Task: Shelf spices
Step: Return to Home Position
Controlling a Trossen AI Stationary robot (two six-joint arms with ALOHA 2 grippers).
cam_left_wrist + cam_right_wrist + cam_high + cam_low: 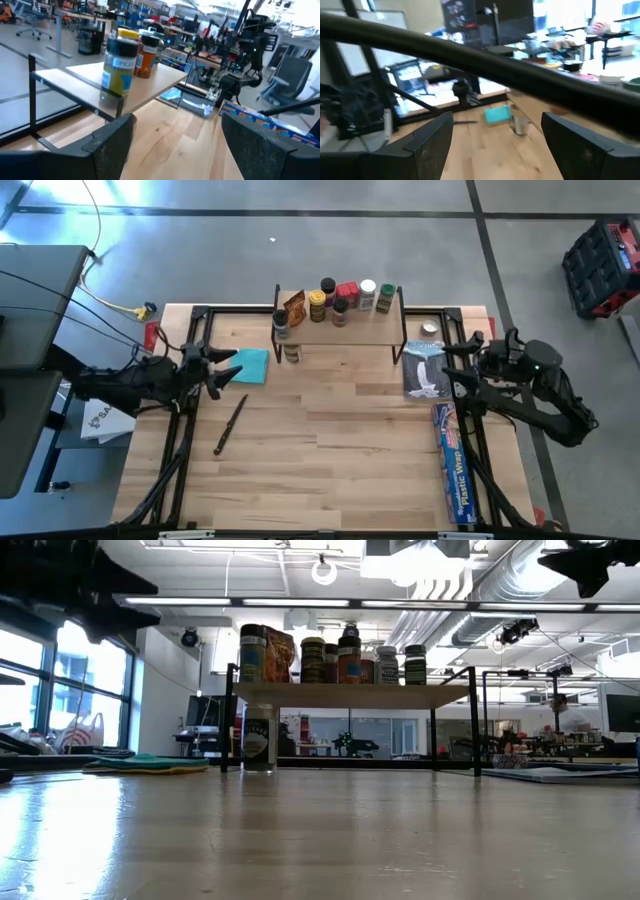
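Observation:
The shelf [345,330] stands at the table's far middle, a light board on thin black legs. Several spice jars [340,298] and an orange-brown packet [294,308] stand on its board. A dark-topped jar [119,65] sits at the board's left end. Another jar [291,352] rests on the tabletop by the shelf's left legs, also visible in the low view [258,740]. My left gripper [232,365] hovers open left of the shelf, over the teal cloth [248,366]. My right gripper [450,365] hovers open to the shelf's right. Both hold nothing.
A dark knife-like tool [230,425] lies left of centre. A long blue plastic wrap box [452,465] and a flat package [427,370] lie at the right. A small round tin [430,329] sits by the shelf's right legs. Black frame rails [180,450] run along both sides.

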